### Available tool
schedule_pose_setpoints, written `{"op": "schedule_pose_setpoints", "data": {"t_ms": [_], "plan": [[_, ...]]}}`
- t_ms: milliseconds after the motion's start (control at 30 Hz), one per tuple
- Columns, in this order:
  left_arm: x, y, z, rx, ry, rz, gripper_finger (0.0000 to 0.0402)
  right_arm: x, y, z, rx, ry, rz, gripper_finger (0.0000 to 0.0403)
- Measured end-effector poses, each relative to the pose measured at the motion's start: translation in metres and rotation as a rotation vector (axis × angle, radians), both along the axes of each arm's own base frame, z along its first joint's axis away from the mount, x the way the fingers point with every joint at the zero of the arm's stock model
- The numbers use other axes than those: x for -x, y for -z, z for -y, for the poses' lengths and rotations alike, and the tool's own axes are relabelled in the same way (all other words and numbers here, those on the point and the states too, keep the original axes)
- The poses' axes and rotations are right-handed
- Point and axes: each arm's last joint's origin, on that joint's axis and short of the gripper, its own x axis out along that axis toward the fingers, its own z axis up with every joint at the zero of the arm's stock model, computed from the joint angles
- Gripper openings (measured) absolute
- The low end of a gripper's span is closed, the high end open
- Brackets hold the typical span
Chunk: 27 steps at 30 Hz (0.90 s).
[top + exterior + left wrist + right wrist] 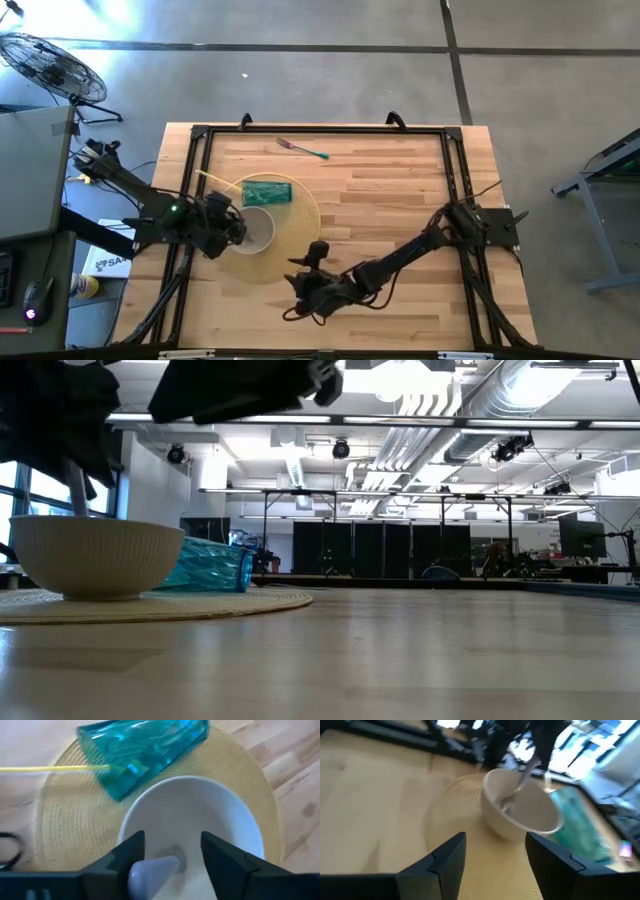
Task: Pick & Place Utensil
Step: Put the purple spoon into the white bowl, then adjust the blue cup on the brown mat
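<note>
A white ribbed bowl [260, 229] [95, 558] stands on a round woven placemat [300, 215]. A spoon with a lilac handle [150, 868] stands slanting in the bowl, its head on the bowl's bottom [508, 802]. My left gripper [232, 227] [172, 840] hangs over the bowl's left rim, open, with its fingers on either side of the handle. A fork with a teal handle [303, 150] lies near the table's far edge. My right gripper [303, 276] [495, 840] is open and holds nothing. It hovers near the mat's near edge and points at the bowl [520, 812]. My left gripper comes from above, slanting down into the bowl. The spoon's lilac handle end [142, 870] lies against the inner side of one finger [131, 851], and a gap shows to the other finger [220, 855]. The spoon's head rests in the bowl.
A teal ribbed glass [266, 192] [145, 742] lies on its side on the mat just beyond the bowl, with a yellow straw [214, 180] [50, 768] at its mouth. A black frame [320, 130] runs along the table's edges. Bare wood lies to the right of the mat.
</note>
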Motion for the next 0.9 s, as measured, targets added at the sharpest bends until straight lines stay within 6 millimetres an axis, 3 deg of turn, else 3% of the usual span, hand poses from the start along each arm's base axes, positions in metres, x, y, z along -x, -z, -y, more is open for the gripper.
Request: {"op": "schedule_pose_setpoints", "data": {"t_ms": [167,333,600,900], "plan": [[0.010,-0.026,-0.005,-0.002,0.013,-0.067,0.0226,-0.005,-0.004,0.015,-0.065,-0.088,-0.082,0.0217],[0.015,-0.041,-0.009,-0.032,0.010,-0.095,0.0234,-0.010,-0.012,0.035,-0.128,-0.099,-0.210,0.0248],[0.015,-0.044,-0.012,-0.118,-0.021,-0.044,0.0234,-0.021,-0.026,0.076,-0.116,-0.104,-0.354,0.0297],[0.016,-0.044,-0.013,-0.160,0.013,-0.063,0.0234,-0.043,-0.047,0.147,-0.137,-0.118,-0.330,0.0371]]}}
